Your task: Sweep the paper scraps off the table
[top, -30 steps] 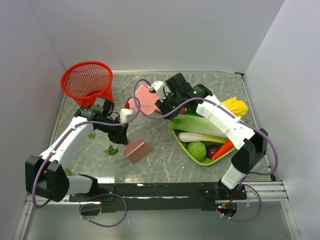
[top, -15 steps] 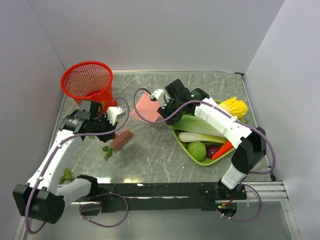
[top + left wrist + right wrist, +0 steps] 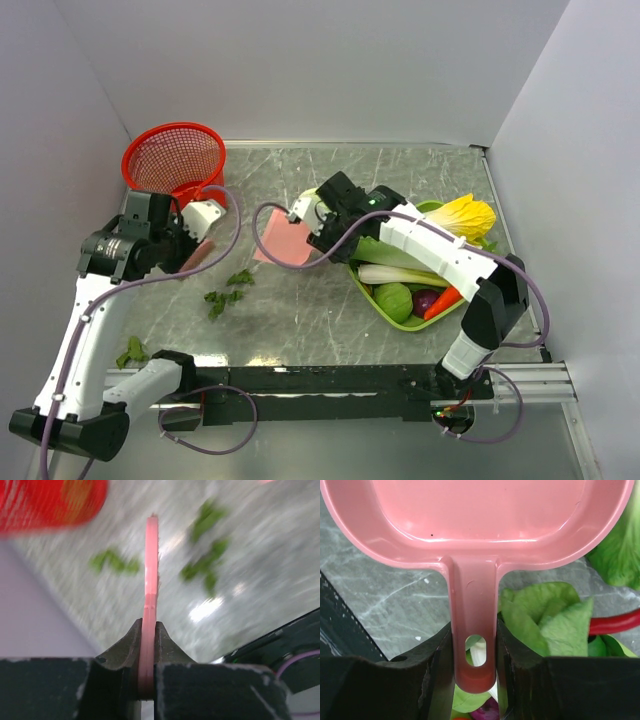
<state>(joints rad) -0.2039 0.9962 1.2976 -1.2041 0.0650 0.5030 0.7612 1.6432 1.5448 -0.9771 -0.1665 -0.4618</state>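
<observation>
Dark green paper scraps lie on the grey marble table (image 3: 330,325): one (image 3: 240,277), a small cluster (image 3: 215,301) and another near the front left (image 3: 131,351). In the left wrist view the scraps (image 3: 204,566) show blurred. My left gripper (image 3: 186,244) is shut on a flat pink brush (image 3: 198,254), seen edge-on (image 3: 149,575) between the jaws of the left gripper (image 3: 148,628). It hangs left of the scraps, near the basket. My right gripper (image 3: 318,224) is shut on the handle (image 3: 473,625) of the pink dustpan (image 3: 283,241) (image 3: 480,510), right of the scraps.
A red mesh basket (image 3: 176,162) stands at the back left corner. A lime green tray (image 3: 385,308) with toy vegetables, cabbage (image 3: 470,215) among them, sits at the right under my right arm. Green leaves (image 3: 547,622) show just behind the dustpan handle.
My left arm has swung left and back with the brush, toward the basket. The right arm has brought the dustpan nearer and lower, toward the scraps.
</observation>
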